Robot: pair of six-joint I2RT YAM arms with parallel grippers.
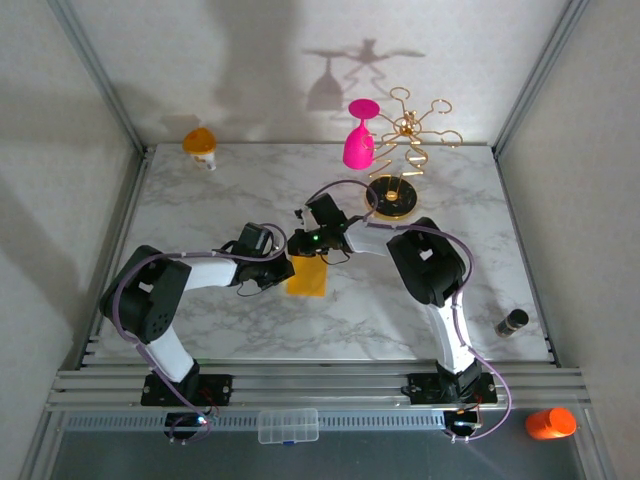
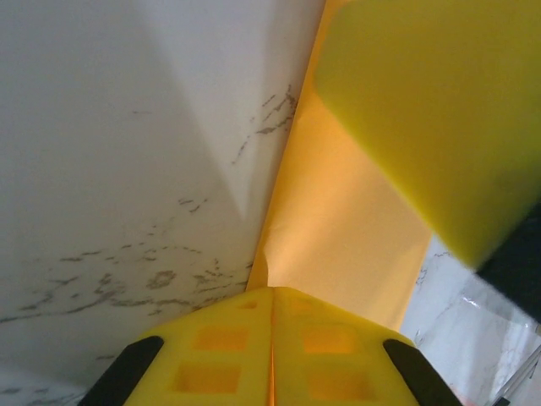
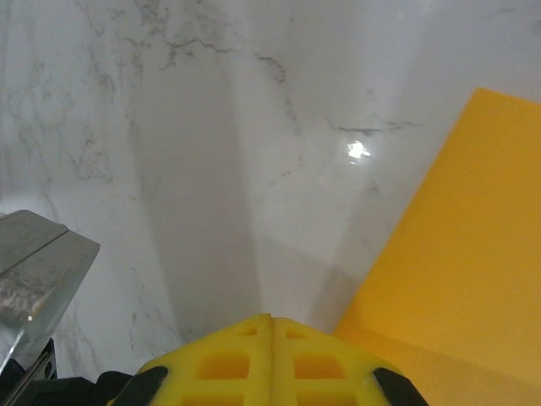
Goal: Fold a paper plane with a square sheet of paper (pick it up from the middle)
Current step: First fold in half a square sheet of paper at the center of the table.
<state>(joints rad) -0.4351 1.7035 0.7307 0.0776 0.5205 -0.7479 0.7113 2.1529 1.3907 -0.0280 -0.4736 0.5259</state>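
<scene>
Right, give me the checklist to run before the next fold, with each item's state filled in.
1. Left gripper shut: ok.
2. Left gripper really pinching the sheet of paper: cannot tell; its tips meet the paper's edge.
3. Right gripper shut: ok.
4. Right gripper's tips beside the paper's corner, not on it: ok.
5. Paper apart from the gold rack and pink goblet: ok.
</scene>
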